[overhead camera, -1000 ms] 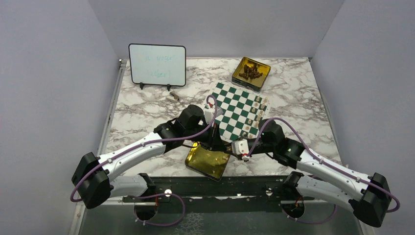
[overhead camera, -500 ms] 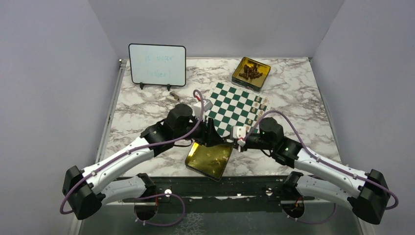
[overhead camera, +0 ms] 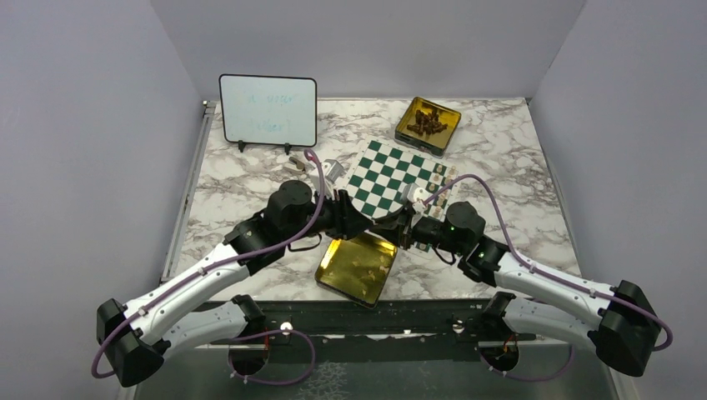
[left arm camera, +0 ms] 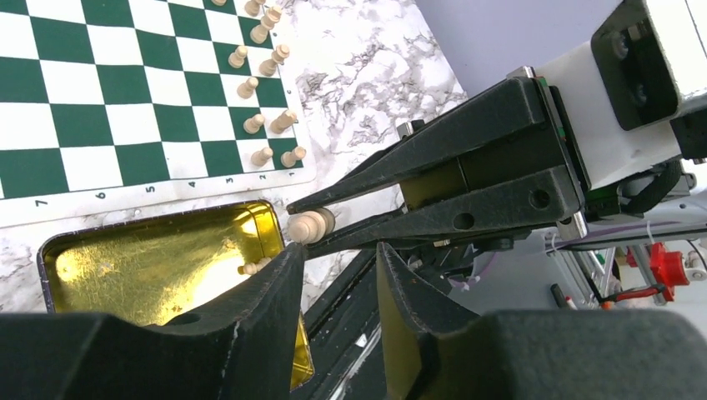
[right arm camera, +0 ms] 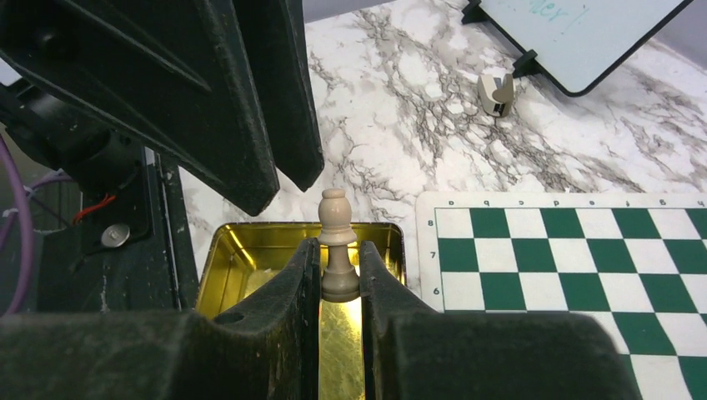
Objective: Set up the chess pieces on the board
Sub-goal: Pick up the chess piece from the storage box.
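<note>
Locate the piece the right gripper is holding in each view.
Top external: too small to see; it is at the right gripper's tips, by the near gold tin.
Left wrist: centre, piece pinched by the right gripper.
Right wrist: centre, upright in its jaws.
Shared landmark: the gold tin.

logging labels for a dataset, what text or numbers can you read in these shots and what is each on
"8", "7", "6": white border of the chessboard, right wrist view.
"7", "6", "5": the same border, left wrist view.
Letters along the border's other edge: too small to read.
Green handwriting on the whiteboard: too faint to read.
</note>
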Tool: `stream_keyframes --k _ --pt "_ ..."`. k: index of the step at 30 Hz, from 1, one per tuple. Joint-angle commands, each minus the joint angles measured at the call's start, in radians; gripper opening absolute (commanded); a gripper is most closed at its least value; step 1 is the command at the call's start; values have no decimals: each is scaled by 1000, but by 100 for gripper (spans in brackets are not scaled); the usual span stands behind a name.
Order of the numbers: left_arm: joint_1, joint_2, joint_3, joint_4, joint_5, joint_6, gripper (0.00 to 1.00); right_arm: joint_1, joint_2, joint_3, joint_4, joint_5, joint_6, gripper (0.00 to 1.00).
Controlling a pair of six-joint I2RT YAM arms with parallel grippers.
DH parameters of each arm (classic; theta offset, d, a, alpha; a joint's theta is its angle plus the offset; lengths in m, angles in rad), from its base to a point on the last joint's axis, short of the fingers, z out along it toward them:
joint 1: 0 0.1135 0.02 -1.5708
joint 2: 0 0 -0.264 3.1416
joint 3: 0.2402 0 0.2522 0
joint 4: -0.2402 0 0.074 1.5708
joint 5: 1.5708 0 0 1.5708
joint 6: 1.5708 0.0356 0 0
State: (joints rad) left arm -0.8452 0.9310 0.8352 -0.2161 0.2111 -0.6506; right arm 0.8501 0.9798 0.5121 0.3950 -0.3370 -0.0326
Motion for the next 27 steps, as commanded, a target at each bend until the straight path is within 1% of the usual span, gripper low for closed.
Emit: stream_keyframes --k 1,4,12,15,18,21,27 --pt "2 22 -7 48 -39 -30 37 7 -13 -12 77 28 64 1" --pt "3 35 -14 76 -38 -36 39 5 -15 -11 67 29 63 1" --pt "3 65 -13 83 -79 -35 40 6 -6 -7 60 16 65 1" --pt "2 74 -5 64 -86 -32 46 6 -5 -4 47 27 70 1" --pt "2 74 2 57 -96 -30 47 7 -11 -7 41 47 72 1" --pt "3 71 -2 71 -93 -37 35 6 -15 -17 43 47 70 1" --pt "3 83 -5 88 -59 -43 21 7 -27 -31 42 55 77 1"
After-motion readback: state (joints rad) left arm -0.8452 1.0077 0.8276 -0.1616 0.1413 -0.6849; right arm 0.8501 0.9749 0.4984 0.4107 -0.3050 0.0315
